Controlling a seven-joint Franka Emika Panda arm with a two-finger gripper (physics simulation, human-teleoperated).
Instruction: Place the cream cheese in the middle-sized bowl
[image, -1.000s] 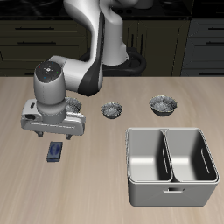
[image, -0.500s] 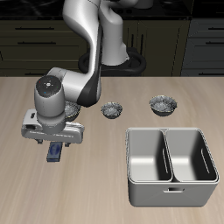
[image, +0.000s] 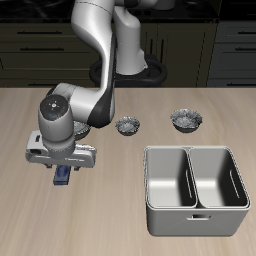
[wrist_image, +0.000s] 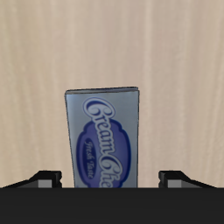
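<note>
A double-compartment steel basin (image: 195, 190) sits near the table's front edge, both of its wells bare. Farther back on the wooden table (image: 120, 215), two speckled silver bowls stand apart from each other: the smallest (image: 127, 126) nearer the arm, and a larger one (image: 185, 120) beyond it; both show speckled insides with nothing in them. A third bowl is mostly hidden behind the arm, so which of them is the middle-sized bowl cannot be settled here. The gripper (image: 62, 176) is lowered over the cream cheese (image: 62, 177), a small blue box lying flat on the table. In the wrist view, the fingers (wrist_image: 45, 178) stand spread to either side of the box (wrist_image: 101, 140), clear of its edges, pinching nothing
</note>
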